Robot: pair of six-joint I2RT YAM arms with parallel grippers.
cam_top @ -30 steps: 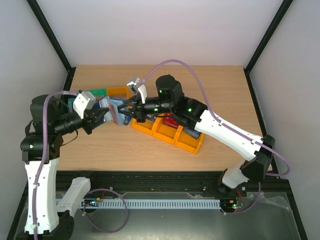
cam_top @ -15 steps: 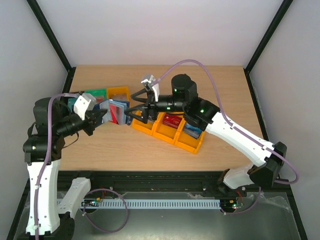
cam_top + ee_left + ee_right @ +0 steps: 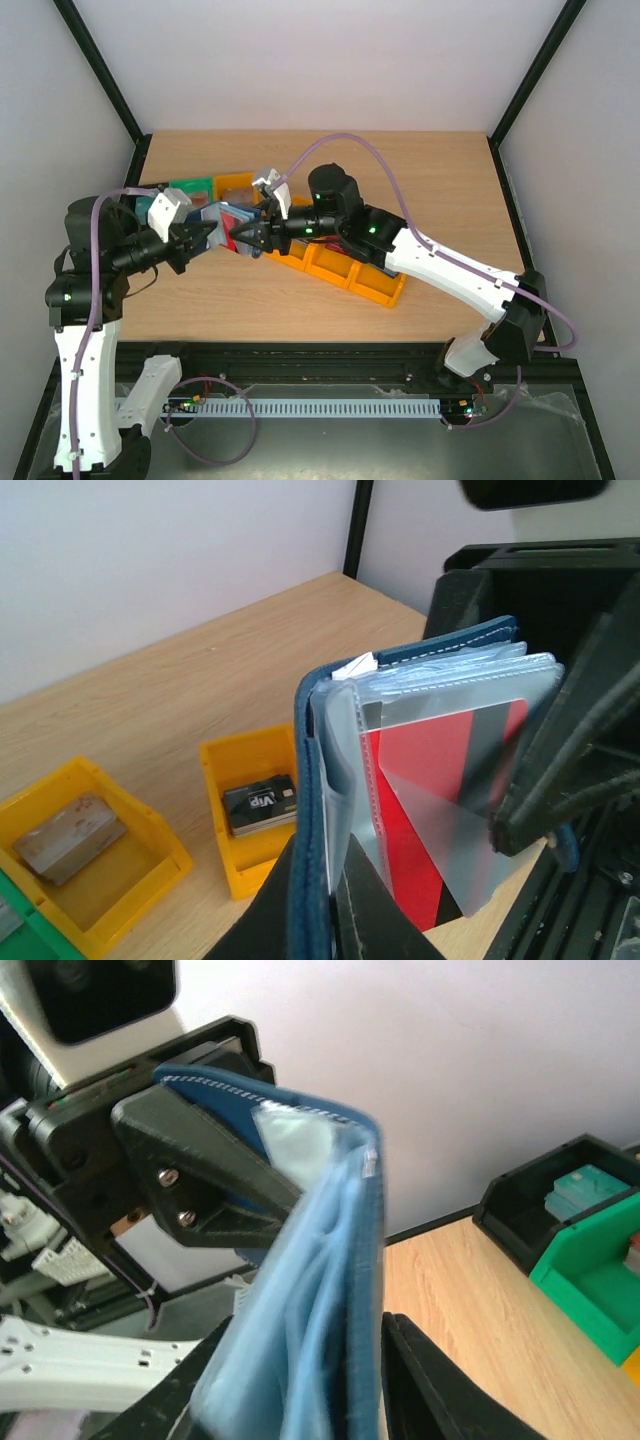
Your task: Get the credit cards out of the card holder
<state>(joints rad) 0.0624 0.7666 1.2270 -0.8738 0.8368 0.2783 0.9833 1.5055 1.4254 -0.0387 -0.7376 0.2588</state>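
**Top external.** The card holder [image 3: 224, 222] hangs in the air just off the left end of the orange tray [image 3: 345, 268]. The left gripper [image 3: 205, 236] is clamped on the side of the holder farther from the tray. The right gripper [image 3: 243, 233] meets it from the tray side and is nearer the cards. The holder's long axis runs roughly along the line between the two claws.

**Left wrist.** The holder stands on edge, open, above and in front of the tray. A red card [image 3: 420, 800] sits in a clear sleeve, and its free edge faces the right claw's dark finger.

**Right wrist.** The tray is out of view. The right jaws stand partly apart, one on each side of the holder's pale pockets. Whether they press cannot be told. The coming pull probably runs away from the left claw, toward the tray.
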